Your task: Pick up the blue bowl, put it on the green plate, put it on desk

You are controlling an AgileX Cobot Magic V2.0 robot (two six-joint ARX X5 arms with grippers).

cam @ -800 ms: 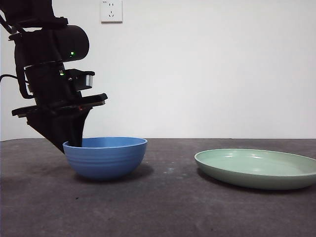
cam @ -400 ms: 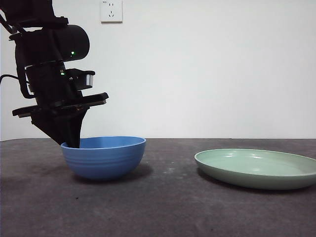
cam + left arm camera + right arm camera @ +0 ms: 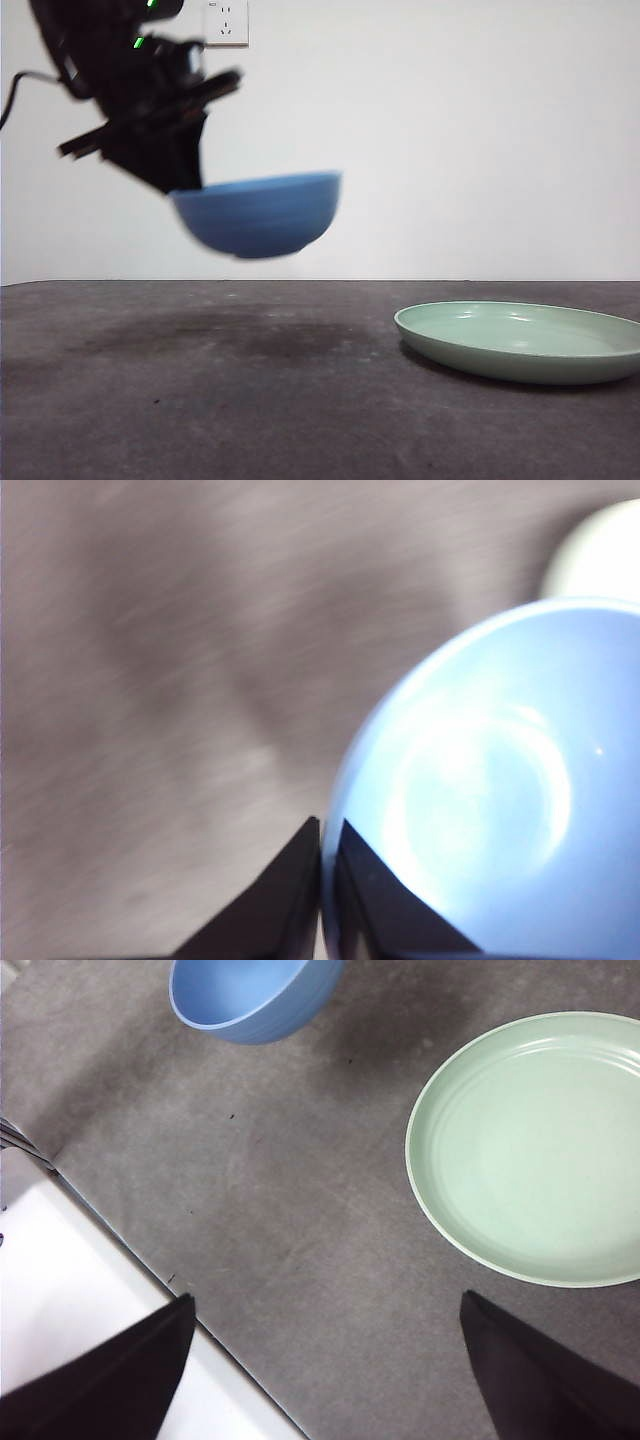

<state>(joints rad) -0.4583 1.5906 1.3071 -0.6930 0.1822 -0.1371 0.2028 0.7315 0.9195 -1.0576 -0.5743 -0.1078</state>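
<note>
The blue bowl (image 3: 260, 215) hangs in the air above the desk (image 3: 250, 400), tilted slightly. My left gripper (image 3: 182, 178) is shut on its left rim; in the left wrist view the jaws (image 3: 325, 842) pinch the rim of the bowl (image 3: 490, 800), one inside and one outside. The green plate (image 3: 520, 342) lies on the desk to the right, with nothing on it. A pale edge of the plate (image 3: 600, 550) shows past the bowl. My right gripper (image 3: 325, 1305) is open high above the desk, looking down on the bowl (image 3: 250, 995) and the plate (image 3: 540, 1145).
A white wall with a socket (image 3: 225, 20) stands behind the desk. In the right wrist view the desk's edge runs diagonally beside a white surface (image 3: 60, 1260). The bowl's shadow (image 3: 220, 335) lies on the desk beneath it.
The left gripper has risen with the blue bowl, lifting it off the desk and carrying it a little to the right. The green plate has not moved.
</note>
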